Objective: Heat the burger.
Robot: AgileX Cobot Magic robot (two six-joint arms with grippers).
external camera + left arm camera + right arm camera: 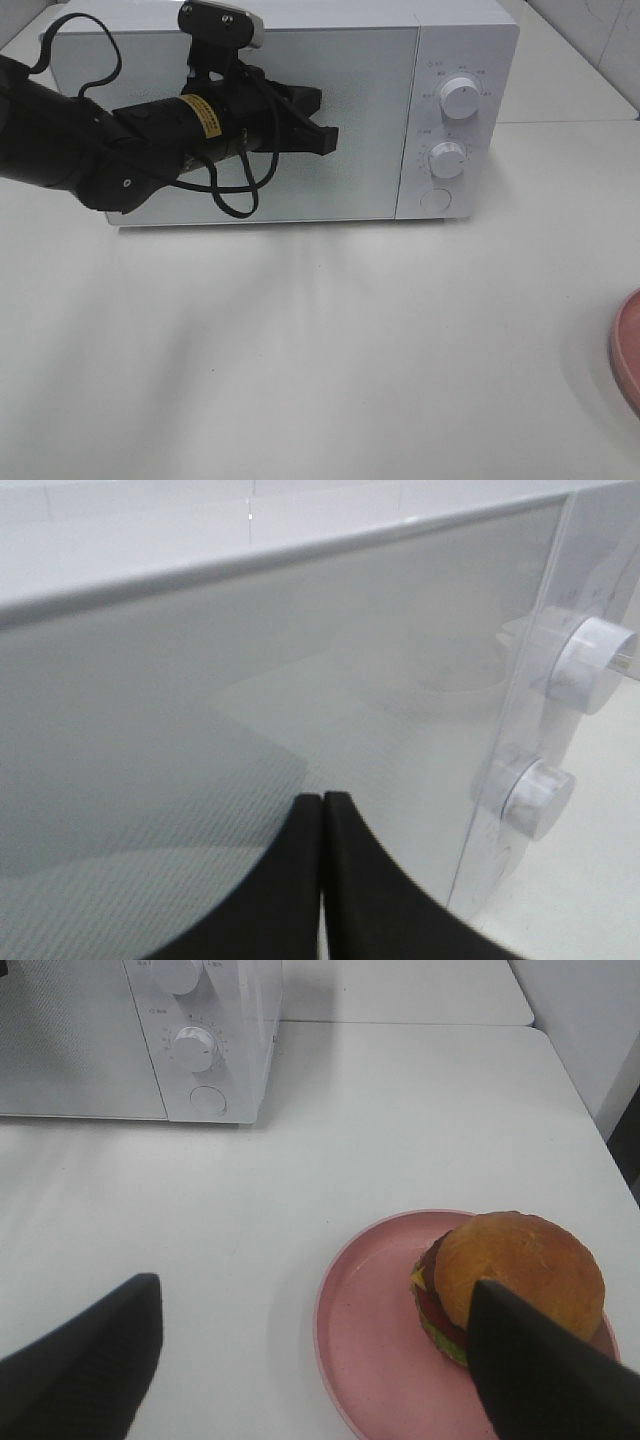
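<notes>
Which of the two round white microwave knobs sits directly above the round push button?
The lower white knob; the upper white knob sits farther from the push button.

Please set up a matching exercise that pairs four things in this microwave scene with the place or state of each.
Things:
1. Left black gripper
2. Right black gripper
3. Golden-brown bun burger
4. White box-shaped microwave

Places or states:
A. door closed, two round knobs on its panel
B. open, above the table near the plate
C. resting on the round pink plate
D. shut, in front of the microwave door

Pairs: 1-D, 2-B, 3-C, 4-A
</notes>
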